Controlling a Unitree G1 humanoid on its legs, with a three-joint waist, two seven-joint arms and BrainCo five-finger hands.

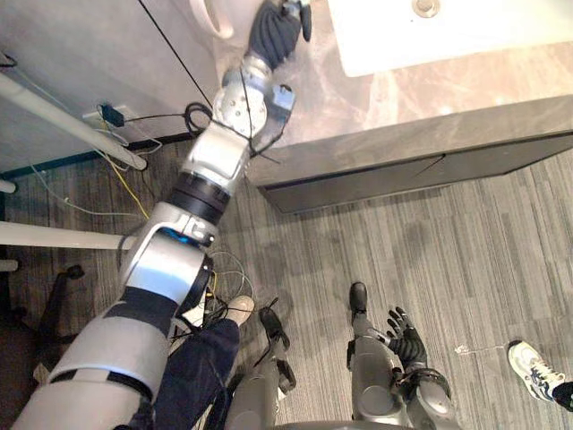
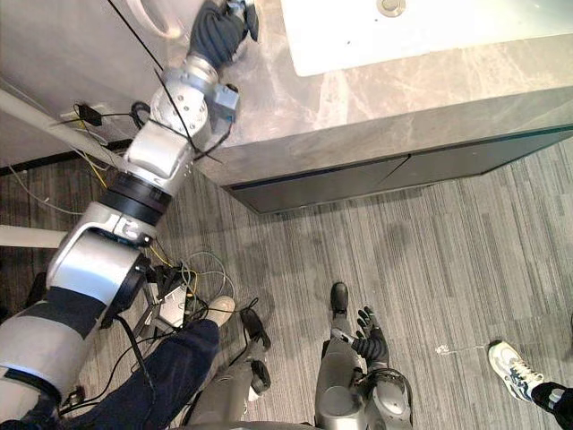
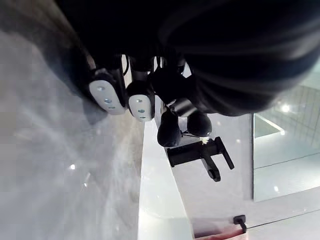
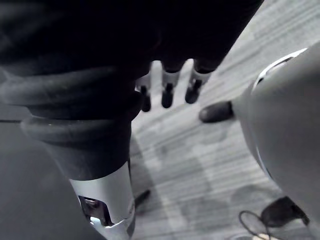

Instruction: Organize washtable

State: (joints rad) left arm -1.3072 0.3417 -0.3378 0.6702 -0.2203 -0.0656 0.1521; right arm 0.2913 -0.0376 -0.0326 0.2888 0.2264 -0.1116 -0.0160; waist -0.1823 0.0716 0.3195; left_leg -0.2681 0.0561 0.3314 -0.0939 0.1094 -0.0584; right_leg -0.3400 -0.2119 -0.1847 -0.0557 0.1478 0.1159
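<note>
While my left hand (image 1: pixel 273 31) reaches onto the counter (image 1: pixel 376 107) at eleven o'clock beside the white basin (image 1: pixel 448 40), likely to start tidying, I cannot tell its grip; my right hand (image 1: pixel 407 333) hangs spare at five, fingers spread.

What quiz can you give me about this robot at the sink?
1. True or false: the robot's left hand is up at the grey counter.
2. Pick one: what colour is the tap seen past that hand? A black, B gold, C red.
3. Fill the gap: the right hand hangs low with straight fingers, above the striped grey ___.

Key: 1 true. 2 A. 3 floor.
</note>
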